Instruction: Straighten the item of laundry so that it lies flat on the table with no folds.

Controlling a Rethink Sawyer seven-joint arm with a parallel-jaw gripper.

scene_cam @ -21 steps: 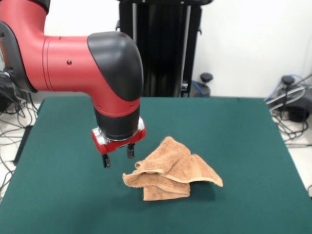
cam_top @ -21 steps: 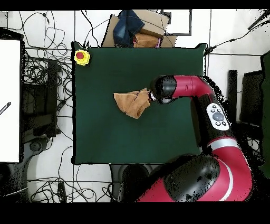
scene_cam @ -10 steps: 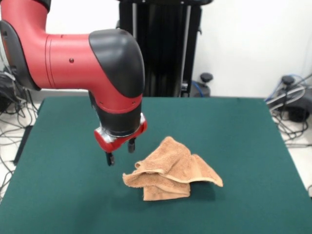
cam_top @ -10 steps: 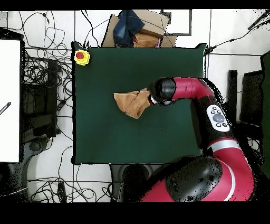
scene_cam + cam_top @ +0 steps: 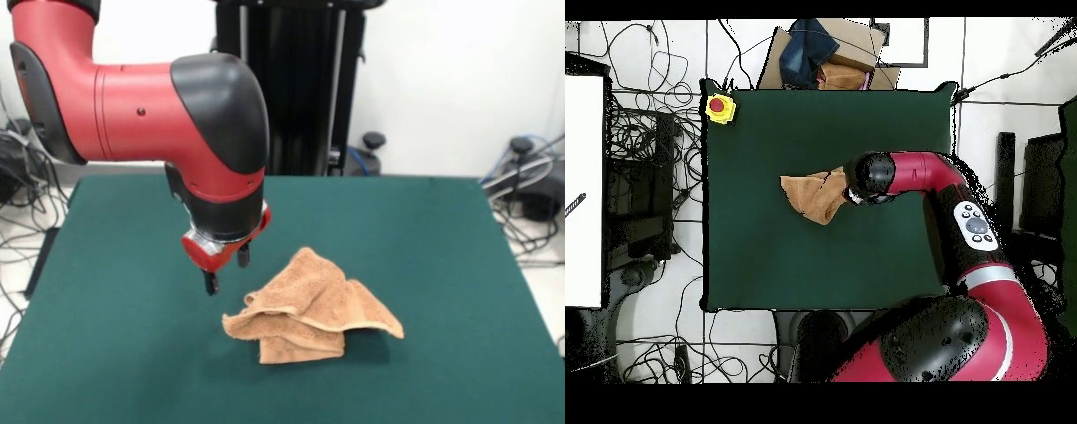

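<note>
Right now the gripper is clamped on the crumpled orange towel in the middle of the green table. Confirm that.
Not quite. The gripper is not clamped on the towel: the front view shows it open, hanging above the table beside the towel's edge, holding nothing. The rest stands: the towel lies crumpled, with folds, near the middle of the green table.

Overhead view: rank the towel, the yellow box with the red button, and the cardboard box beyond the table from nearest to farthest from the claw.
From the claw:
1. Towel, crumpled right beside it at the table's middle.
2. Cardboard box, off the table past its top edge.
3. Yellow box with the red button, at the table's top-left corner.
</note>
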